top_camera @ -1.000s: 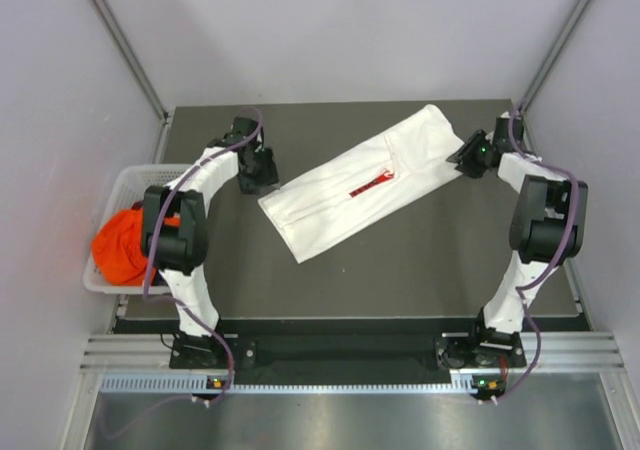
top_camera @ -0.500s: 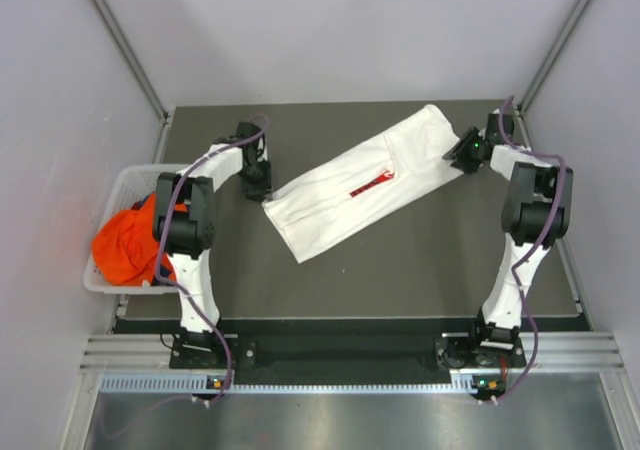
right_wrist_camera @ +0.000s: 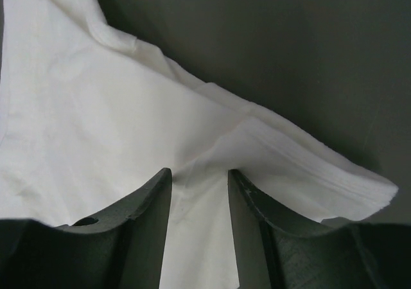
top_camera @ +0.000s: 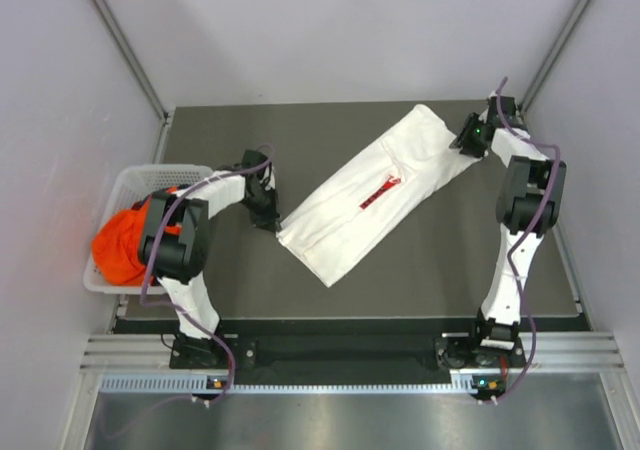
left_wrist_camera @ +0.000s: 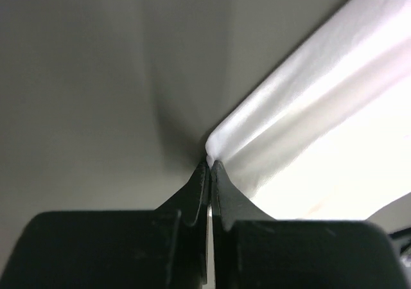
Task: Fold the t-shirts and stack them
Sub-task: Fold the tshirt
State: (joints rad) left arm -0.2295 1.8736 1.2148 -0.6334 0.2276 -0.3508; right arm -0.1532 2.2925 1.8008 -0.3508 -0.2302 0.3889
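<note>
White t-shirt [top_camera: 375,195] swung nearer across the dark counter [top_camera: 430,260], left claw [left_wrist_camera: 210,164] now pinched on its corner; right claw [right_wrist_camera: 200,173] astride a fold, grip unclear; pale walls [top_camera: 330,30] around

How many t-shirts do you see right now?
2. The white t-shirt lies diagonally across the table; the orange t-shirt is bunched in the basket at left. More may be hidden under it.

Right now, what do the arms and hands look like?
The left arm and right arm have white links, black joints and a purple cable alongside. The left hand and right hand are black with tapered fingers.
</note>
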